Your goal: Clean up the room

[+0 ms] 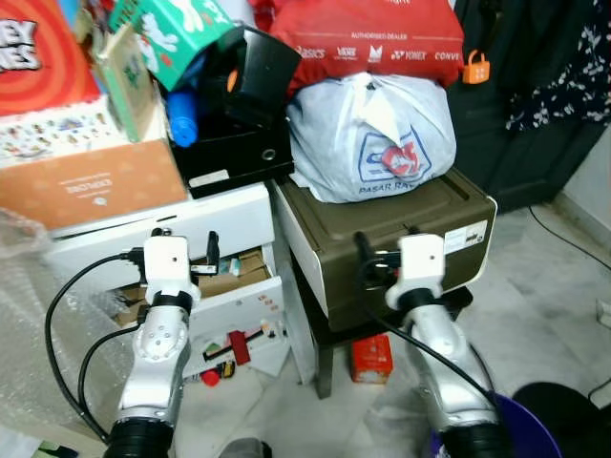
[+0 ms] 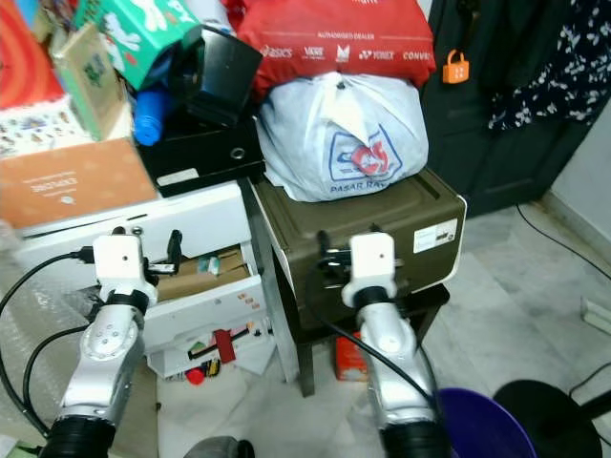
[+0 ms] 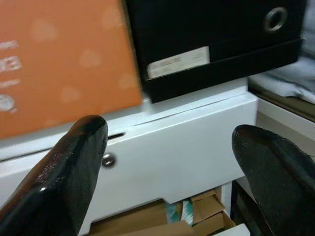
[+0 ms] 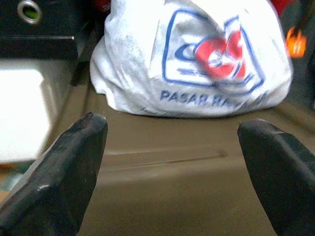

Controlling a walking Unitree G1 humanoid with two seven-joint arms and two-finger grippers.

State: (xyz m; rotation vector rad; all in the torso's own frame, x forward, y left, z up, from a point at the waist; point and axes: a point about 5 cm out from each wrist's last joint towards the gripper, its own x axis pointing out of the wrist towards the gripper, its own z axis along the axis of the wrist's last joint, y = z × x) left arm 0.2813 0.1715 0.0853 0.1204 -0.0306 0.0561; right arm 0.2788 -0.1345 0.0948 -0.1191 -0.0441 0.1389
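I am facing a cluttered corner. My left gripper (image 1: pixel 186 245) is held up, open and holding nothing, in front of a white drawer unit (image 1: pixel 205 221) whose drawer (image 1: pixel 239 307) hangs open with cardboard pieces (image 3: pixel 147 227) inside. My right gripper (image 1: pixel 387 245) is also open and holding nothing, level with the top front edge of an olive-brown case (image 1: pixel 430 224). On that case sits a knotted white plastic bag (image 4: pixel 197 64) with a blue and red logo. A red sports bag (image 1: pixel 372 33) lies behind it.
A black file box (image 3: pixel 211 44) and an orange carton (image 1: pixel 91 186) rest on the drawer unit, with more boxes piled above. A small red carton (image 1: pixel 370 358) lies on the floor under the case's stand. A purple bin (image 1: pixel 520 429) is at my lower right; bubble wrap (image 1: pixel 24 324) at my left.
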